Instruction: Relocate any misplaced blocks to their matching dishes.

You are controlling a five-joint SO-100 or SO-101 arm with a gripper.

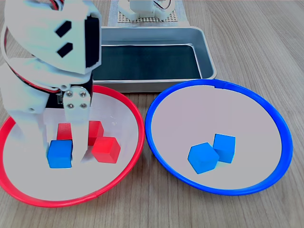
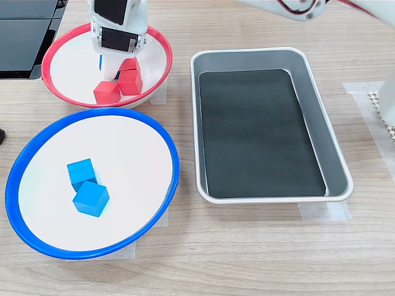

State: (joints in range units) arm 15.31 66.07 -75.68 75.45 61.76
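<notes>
While my white arm reaches down into the red-rimmed dish (image 1: 124, 107), my claw (image 1: 61, 151) stands with its fingers on either side of a blue cube (image 1: 60, 154) resting on the dish's pale floor, one finger (image 1: 80, 135) pressed against the cube's side on the first exterior view's right; I appear to be gripping the cube, which has not left the floor. Just behind and beside it lie three red cubes, the nearest (image 1: 106, 149) tilted toward the first exterior view's right, another (image 1: 96, 128) touching it and a third (image 1: 63, 130) partly hidden behind my claw. Across the wooden counter (image 1: 256, 42), the blue-rimmed dish (image 1: 167, 95) holds two blue cubes (image 1: 203, 157) (image 1: 224, 147), touching each other. Beyond both dishes sits a grey metal tray (image 1: 205, 52) with a dark bottom. From the second exterior view, my claw hides the blue cube almost entirely.
</notes>
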